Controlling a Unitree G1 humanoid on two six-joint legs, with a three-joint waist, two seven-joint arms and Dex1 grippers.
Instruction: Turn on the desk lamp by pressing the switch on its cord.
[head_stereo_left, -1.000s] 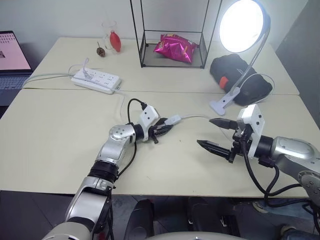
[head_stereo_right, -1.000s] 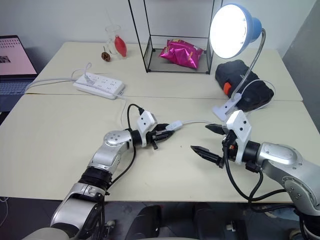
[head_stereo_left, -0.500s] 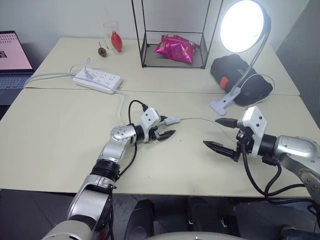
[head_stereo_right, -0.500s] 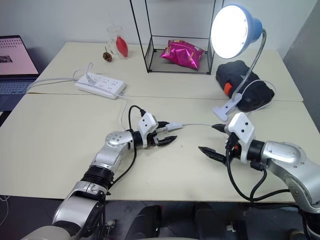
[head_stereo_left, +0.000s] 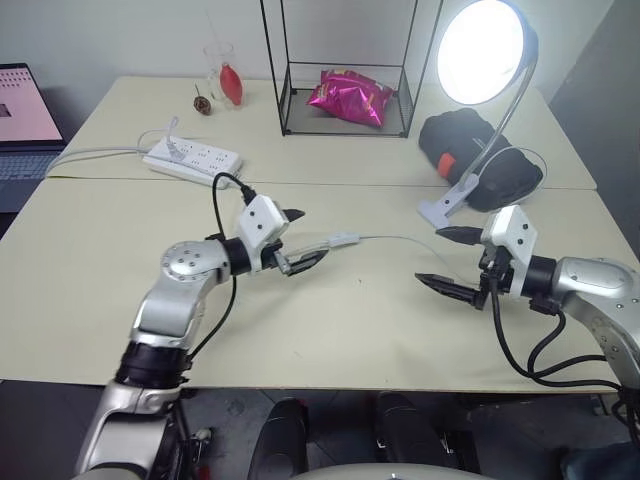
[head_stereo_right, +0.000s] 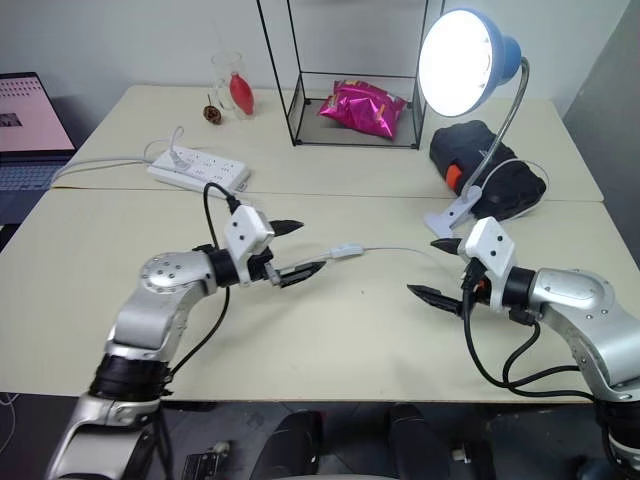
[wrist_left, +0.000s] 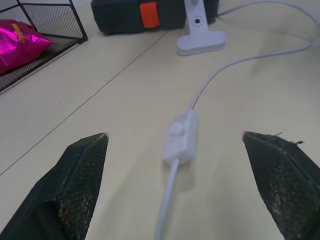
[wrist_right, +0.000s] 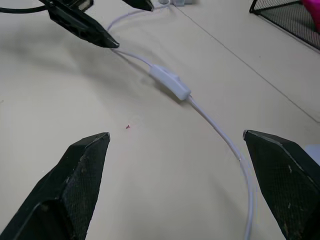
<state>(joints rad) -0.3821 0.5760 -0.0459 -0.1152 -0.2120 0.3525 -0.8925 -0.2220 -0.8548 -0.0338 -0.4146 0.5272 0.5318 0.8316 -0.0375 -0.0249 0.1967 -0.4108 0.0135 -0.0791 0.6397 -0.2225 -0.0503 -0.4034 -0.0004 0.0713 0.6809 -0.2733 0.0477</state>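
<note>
1. Since the lamp (head_stereo_left: 487, 50) is glowing, with its blue shade tilted over the table (head_stereo_left: 120, 260), the job of switching it on looks done.
2. Its clip base (head_stereo_left: 447, 203) sits flat beside a black case (head_stereo_left: 480, 160), so the gooseneck can hold the shade up.
3. From there the cord (head_stereo_left: 400, 238) runs loosely across the table, leaving the switch (head_stereo_left: 344, 239) lying free in open space between both arms.
4. With fingers spread wide and holding nothing, the left gripper (head_stereo_left: 300, 240) hovers just beside the switch, not touching it.
5. Equally wide and empty, the right gripper (head_stereo_left: 446, 261) waits apart on the other side, near the cord.
6. Farther back lies the power strip (head_stereo_left: 192, 160), well clear of both.
</note>
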